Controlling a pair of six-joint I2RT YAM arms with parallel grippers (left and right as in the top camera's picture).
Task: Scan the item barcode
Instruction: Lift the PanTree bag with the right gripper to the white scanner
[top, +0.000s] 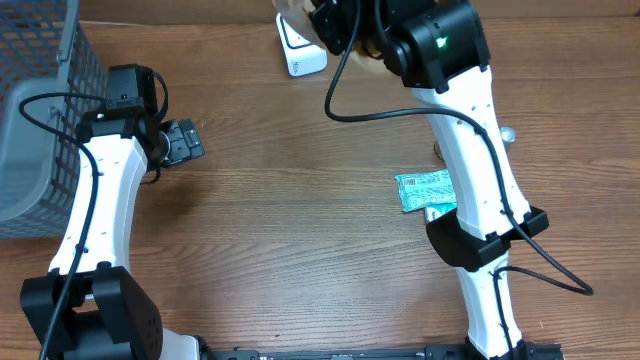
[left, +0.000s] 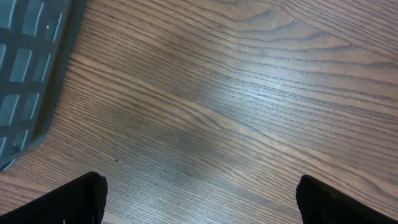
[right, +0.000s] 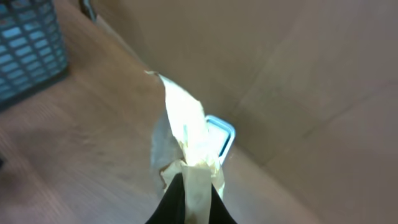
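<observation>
**Step in hand: presentation of the item to the reader**

The right pincer (right: 189, 200) is closed tight on the lower end of the pale packet (right: 185, 134). The packet is held in the air just in front of the white scanner (right: 221, 133), at the far edge of the desk (top: 300, 200). The left pincer (top: 183, 141) is spread to its widest and holds nothing. It hangs over bare wood near the grey basket (top: 40, 130).

**Procedure**

- The printed code is to be turned toward the scanner window, and the face is to be presented squarely, not edge-on.
- The packet looks thin and creased, so it is judged likely to flop or curl. Slow wrist rotation is advised.
- No barcode is discernible in any view, so the face that carries it cannot be determined.

**Coverage by view**

- Right wrist view: the grip itself is shown, with the packet rising from the closed jaws and overlapping the scanner body.
- Overhead view: the grip is hidden under the arm, and only a sliver of the packet is seen at the top edge. A green packet (top: 425, 190) is shown lying on the desk beside the right arm, well apart from the scanner. It appears in neither wrist view.
- Left wrist view: only the spread fingertips (left: 81, 199), wood grain and a corner of the basket are shown.
</observation>
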